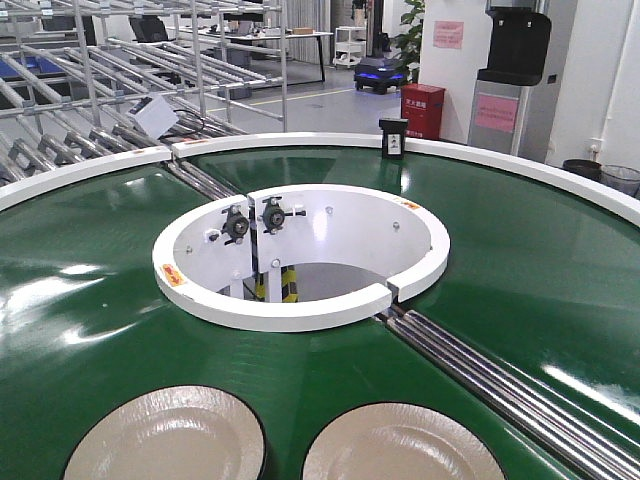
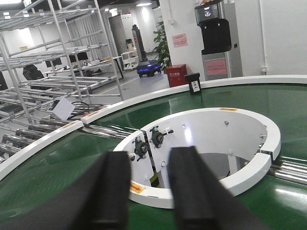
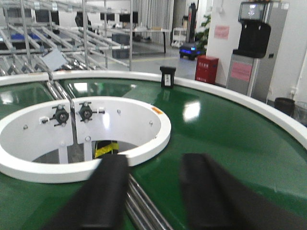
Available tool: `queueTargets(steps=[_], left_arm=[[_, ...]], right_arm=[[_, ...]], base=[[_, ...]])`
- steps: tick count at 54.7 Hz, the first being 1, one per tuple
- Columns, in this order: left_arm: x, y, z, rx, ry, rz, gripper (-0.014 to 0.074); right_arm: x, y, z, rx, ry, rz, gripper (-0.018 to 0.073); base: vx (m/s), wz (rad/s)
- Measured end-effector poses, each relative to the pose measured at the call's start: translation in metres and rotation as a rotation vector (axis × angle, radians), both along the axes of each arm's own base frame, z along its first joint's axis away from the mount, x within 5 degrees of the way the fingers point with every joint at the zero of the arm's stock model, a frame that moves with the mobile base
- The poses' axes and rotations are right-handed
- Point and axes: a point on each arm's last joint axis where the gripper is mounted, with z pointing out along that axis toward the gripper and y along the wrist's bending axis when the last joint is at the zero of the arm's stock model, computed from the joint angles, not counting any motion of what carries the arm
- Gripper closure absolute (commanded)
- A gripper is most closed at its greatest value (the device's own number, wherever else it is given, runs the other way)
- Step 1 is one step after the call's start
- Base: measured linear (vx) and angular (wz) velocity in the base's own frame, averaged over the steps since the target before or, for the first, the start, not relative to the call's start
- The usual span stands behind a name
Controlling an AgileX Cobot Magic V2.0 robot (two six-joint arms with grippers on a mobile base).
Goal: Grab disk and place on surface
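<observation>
Two pale round disks lie on the green belt point(image 1: 80, 300) at the bottom edge of the front view, one at left point(image 1: 165, 435) and one at right point(image 1: 400, 448), both cut off by the frame. Neither gripper shows in that view. In the left wrist view my left gripper point(image 2: 149, 158) is open with nothing between its black fingers point(image 2: 115, 187), hovering over the belt and facing the white ring. My right gripper point(image 3: 156, 160) is also open and empty, above the belt and the steel rollers. No disk shows in either wrist view. The surface is in view.
A white raised ring point(image 1: 300, 310) surrounds the belt's central hole. Steel rollers point(image 1: 500, 380) cross the belt at right, and more run at the far left point(image 1: 200, 180). A small black device point(image 1: 393, 137) stands on the white outer rim. Metal racks point(image 1: 60, 100) stand behind.
</observation>
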Motion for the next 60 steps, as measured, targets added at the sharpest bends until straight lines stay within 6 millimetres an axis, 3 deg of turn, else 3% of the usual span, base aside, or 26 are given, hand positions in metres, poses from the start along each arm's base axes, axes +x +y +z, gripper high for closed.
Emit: queueTargets(steps=[6, 19, 27, 34, 38, 47, 54, 60], left_arm=[[0.004, -0.001, -0.003, 0.003, 0.015, 0.000, -0.0021], [0.012, -0.002, -0.011, -0.045, 0.081, -0.003, -0.0006], [0.021, -0.008, -0.033, -0.143, 0.343, -0.010, 0.0059], [0.042, -0.030, -0.057, -0.156, 0.643, -0.105, 0.0093], [0.054, -0.051, -0.073, -0.138, 0.807, -0.257, 0.0094], [0.075, -0.085, -0.095, -0.301, 0.960, -0.571, 0.0094], [0.095, -0.067, -0.108, -0.375, 0.973, -0.515, 0.0094], [0.113, -0.019, -0.119, -0.431, 0.967, -0.352, 0.0094]], right_arm=[[0.000, 0.000, 0.000, 0.000, -0.004, 0.000, -0.0170], [0.000, 0.001, 0.001, 0.085, -0.001, 0.006, -0.0132], [0.005, 0.006, -0.010, 0.221, 0.156, 0.034, -0.0060], [0.034, 0.024, -0.033, 0.323, 0.459, 0.153, 0.0019], [0.051, 0.041, -0.049, 0.370, 0.635, 0.303, 0.0040], [0.090, 0.074, -0.087, 0.578, 0.865, 0.622, 0.0043], [0.108, 0.073, -0.113, 0.562, 0.927, 0.586, 0.0043], [0.110, 0.068, -0.123, 0.480, 0.968, 0.534, 0.0043]], base=[[0.00, 0.00], [0.00, 0.00], [0.00, 0.00], [0.00, 0.00], [0.00, 0.00], [0.00, 0.00], [0.00, 0.00], [0.00, 0.00]])
